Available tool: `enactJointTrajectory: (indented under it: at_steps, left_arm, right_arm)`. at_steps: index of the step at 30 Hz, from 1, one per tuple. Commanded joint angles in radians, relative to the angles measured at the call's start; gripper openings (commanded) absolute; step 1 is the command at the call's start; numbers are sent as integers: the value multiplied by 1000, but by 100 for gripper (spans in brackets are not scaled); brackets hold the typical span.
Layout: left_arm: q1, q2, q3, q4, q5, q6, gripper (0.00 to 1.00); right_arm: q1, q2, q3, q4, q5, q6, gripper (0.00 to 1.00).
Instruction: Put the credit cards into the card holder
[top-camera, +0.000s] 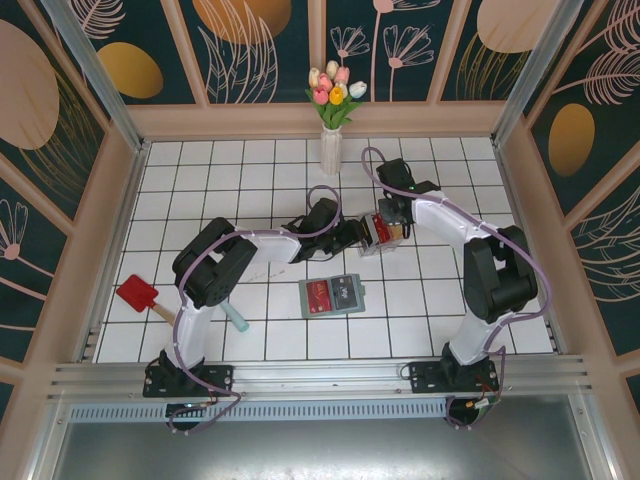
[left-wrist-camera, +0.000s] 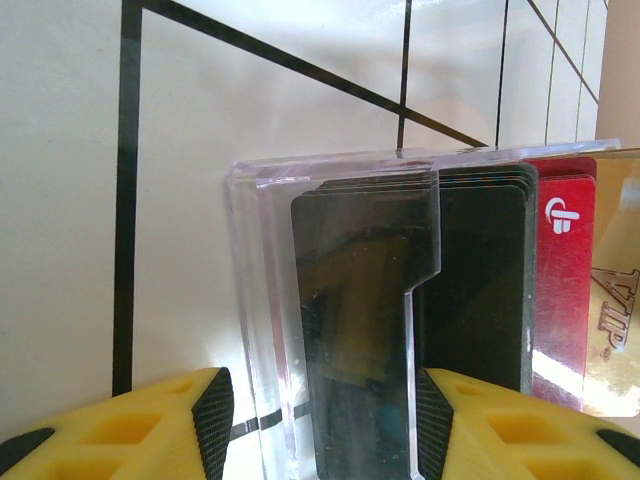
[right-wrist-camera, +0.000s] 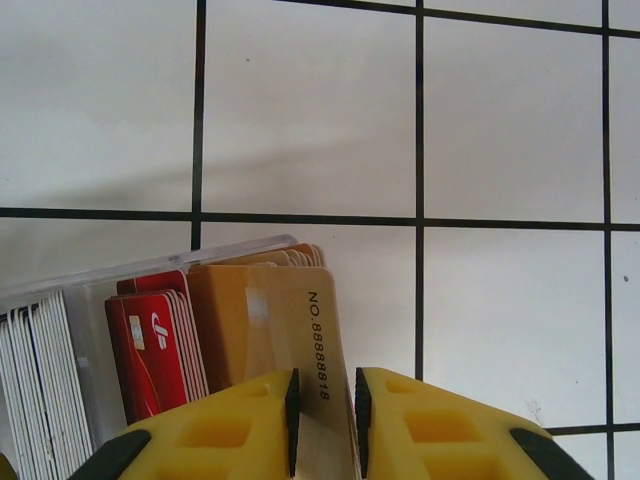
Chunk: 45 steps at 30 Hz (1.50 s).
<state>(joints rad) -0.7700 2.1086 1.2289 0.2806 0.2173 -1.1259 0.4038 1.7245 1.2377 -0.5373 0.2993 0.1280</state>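
On the white tiled worktop (top-camera: 250, 170), the card holder (top-camera: 332, 296) is laid open and flat in front of the two arms, with a red card (top-camera: 319, 296) seen on its left half. It is set apart from the clear plastic box (left-wrist-camera: 262, 300), which stands farther back between the two grippers. In the box, three groups of credit cards are stood on edge: black cards (right-wrist-camera: 40, 370) at one end, red cards (right-wrist-camera: 150, 340) in the middle and tan cards (right-wrist-camera: 250, 310) at the other end. The left gripper (left-wrist-camera: 323, 420) is placed at the black end of the box, its jaws held partly apart with one black pad (left-wrist-camera: 216, 420) outside that end and the other at the black cards. The right gripper (right-wrist-camera: 325, 410) is brought down over the tan group, and its jaws are drawn close together on either side of the nearest tan card (right-wrist-camera: 300, 330), on which a printed number can be read. Whether that card is already pressed by both pads cannot be told. A red paddle-shaped tool (top-camera: 135, 293) and a teal stick (top-camera: 237, 318) are seen near the left arm, well away from the box. A white vase of tulips (top-camera: 331, 150) is stood at the far edge.
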Motion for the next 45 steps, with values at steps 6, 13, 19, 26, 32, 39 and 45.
enactJointTrajectory:
  at_steps: [6,13,19,26,32,39,45]
  left_arm:
    - [6,27,-7,-16,9,2,54]
    - [6,28,-6,-17,10,2,54]
    - [6,20,-6,-18,10,7,53]
    - [6,-58,-31,-10,-8,39,55]
    - [6,-140,-83,16,-19,55,57]
    - [7,-341,-250,179,-44,53,67]
    - [50,-442,-380,488,134,-13,73]
  right_arm:
    - [4,-51,29,-38,42,-16,16]
    - [3,-43,27,-36,29,-14,8]
    - [3,-80,46,-48,-16,-2,4]
    - [-10,-181,19,-46,-168,48,1]
    - [-19,-245,0,-34,-239,93,0]
    - [-46,-385,-77,61,-518,163,0]
    - [-65,-462,-149,184,-801,248,0]
